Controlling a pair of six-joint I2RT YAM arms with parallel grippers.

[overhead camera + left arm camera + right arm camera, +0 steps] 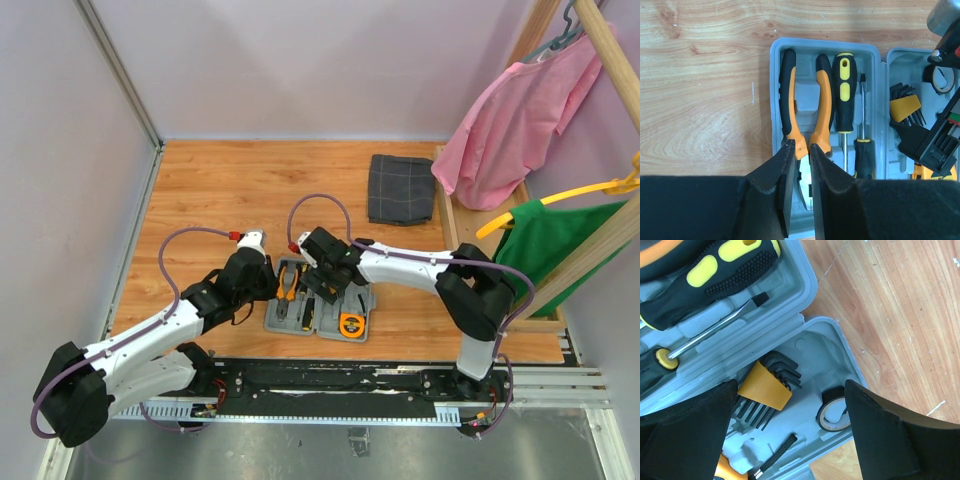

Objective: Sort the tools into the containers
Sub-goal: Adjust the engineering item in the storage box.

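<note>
While the pliers (790, 100) lie in the outer slot of the case (774, 75), the left gripper (799, 155) hovers nearly closed and empty above the case's left edge. Seating seems in hand, and the left gripper is already clear of the pliers. A screwdriver (844, 90) crowds their right. The right gripper (791, 390) is spread wide and empty, with hex keys (765, 385) beneath it and the rim close by.

The top camera is looking steeply down from above and behind the arm bases (468, 378) over the whole table (220, 200), while both wrist cameras are peering close into the open tool case (774, 90), sharing the yellow-handled screwdriver (705, 275), hex keys (905, 107) and the case's hinge line.
</note>
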